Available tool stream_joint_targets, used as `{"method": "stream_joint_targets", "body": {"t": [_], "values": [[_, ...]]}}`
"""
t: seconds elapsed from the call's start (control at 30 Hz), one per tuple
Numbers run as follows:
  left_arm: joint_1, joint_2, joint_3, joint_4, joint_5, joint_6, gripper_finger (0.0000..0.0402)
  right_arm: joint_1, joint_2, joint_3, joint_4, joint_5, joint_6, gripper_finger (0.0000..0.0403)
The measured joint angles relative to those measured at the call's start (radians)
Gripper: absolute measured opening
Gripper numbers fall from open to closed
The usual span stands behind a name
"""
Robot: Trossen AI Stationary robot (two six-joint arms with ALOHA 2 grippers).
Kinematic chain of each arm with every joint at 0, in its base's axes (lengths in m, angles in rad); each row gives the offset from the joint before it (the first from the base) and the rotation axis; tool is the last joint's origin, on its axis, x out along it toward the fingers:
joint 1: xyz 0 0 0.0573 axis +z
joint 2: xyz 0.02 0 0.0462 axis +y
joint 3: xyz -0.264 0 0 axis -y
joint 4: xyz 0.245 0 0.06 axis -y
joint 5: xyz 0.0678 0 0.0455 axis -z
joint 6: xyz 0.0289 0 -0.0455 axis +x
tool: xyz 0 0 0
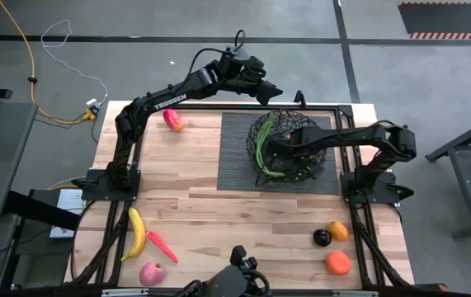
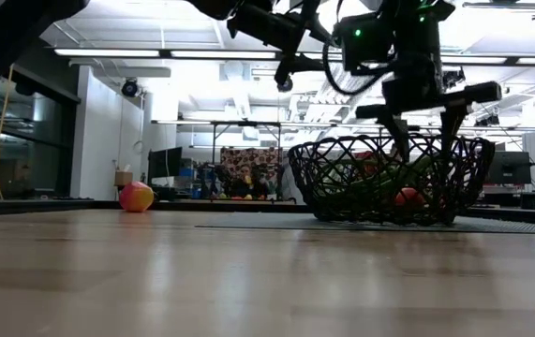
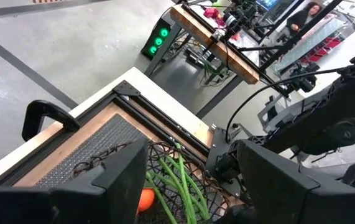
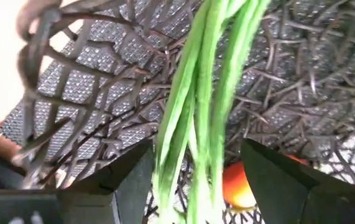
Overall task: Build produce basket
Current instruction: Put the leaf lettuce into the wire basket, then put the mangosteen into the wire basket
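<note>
The black wire basket (image 1: 289, 148) stands on a dark ribbed mat (image 1: 235, 165) at the table's far middle. Long green beans (image 1: 262, 147) lean against its left wall, with a small orange-red fruit (image 4: 236, 183) on its bottom. My right gripper (image 1: 278, 153) is open and reaches down inside the basket. The beans (image 4: 196, 106) run up between its two fingers (image 4: 133, 180). My left gripper (image 1: 275, 92) is open and empty, up in the air over the basket's far rim (image 3: 165, 149). My right gripper has the beans' stalks (image 4: 183, 155) between its spread fingers, which point down into the basket. The stalks pass close by one finger (image 4: 143, 168), and I cannot tell whether they touch it. They are not pinched.
A red-yellow fruit (image 1: 173, 121) lies on the far left of the table. A banana (image 1: 136, 235), a carrot (image 1: 162, 246) and a pink apple (image 1: 153, 274) lie near left. A dark round fruit (image 1: 322, 238) and two oranges (image 1: 338, 262) lie near right.
</note>
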Motion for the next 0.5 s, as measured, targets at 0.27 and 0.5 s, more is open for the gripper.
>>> {"method": "stream_joint_targets", "body": {"t": [0.27, 0.5], "values": [[0.026, -0.006, -0.001, -0.005, 0.013, 0.0, 0.0239, 0.0, -0.118, 0.0, -0.014, -0.004, 0.079, 0.0234], [0.085, -0.066, -0.001, -0.013, 0.105, 0.024, 0.0239, -0.016, -0.266, 0.0, -0.019, -0.008, 0.27, 0.0234]]}}
